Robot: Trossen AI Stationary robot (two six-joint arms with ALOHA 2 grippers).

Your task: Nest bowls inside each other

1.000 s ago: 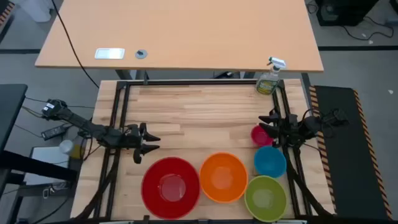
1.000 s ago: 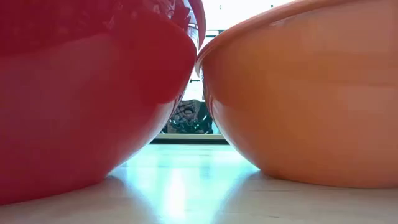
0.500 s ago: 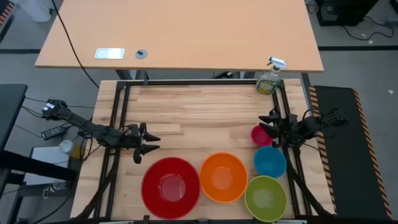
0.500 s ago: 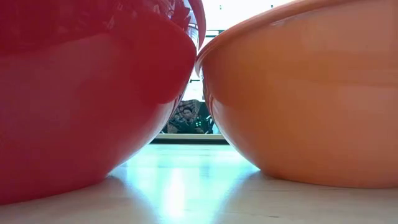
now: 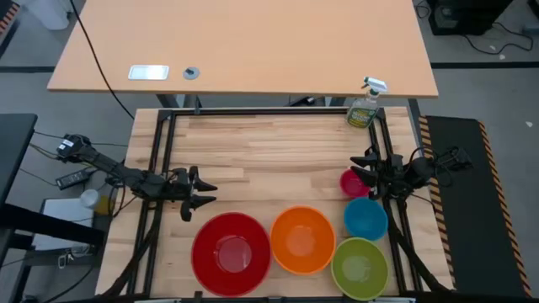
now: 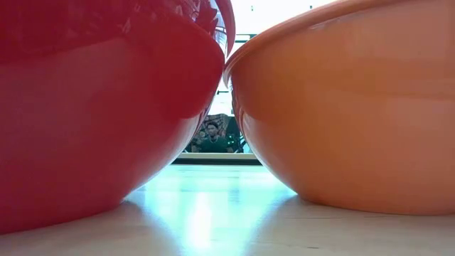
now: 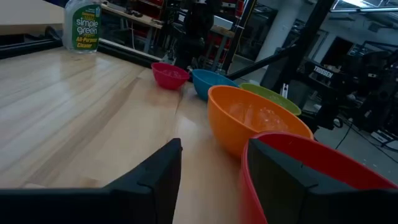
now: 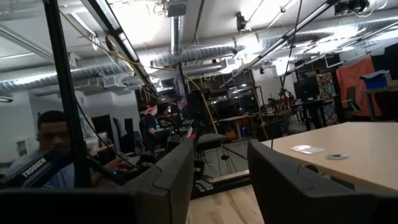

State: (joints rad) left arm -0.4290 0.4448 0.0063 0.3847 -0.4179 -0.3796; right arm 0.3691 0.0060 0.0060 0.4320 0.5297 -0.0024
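Five bowls rest on their bases on the wooden table, none inside another. The red bowl and the orange bowl stand side by side near the front edge and fill the low view as red and orange. The green bowl, blue bowl and pink bowl stand at the right. My left gripper hangs open just beyond the red bowl's far left rim. My right gripper is open at the pink bowl's far side, with nothing between its fingers.
A green spray bottle stands at the table's far right corner. Black frame rails run along the left, right and far edges. Bare wood lies across the far middle. A person shows beyond the table.
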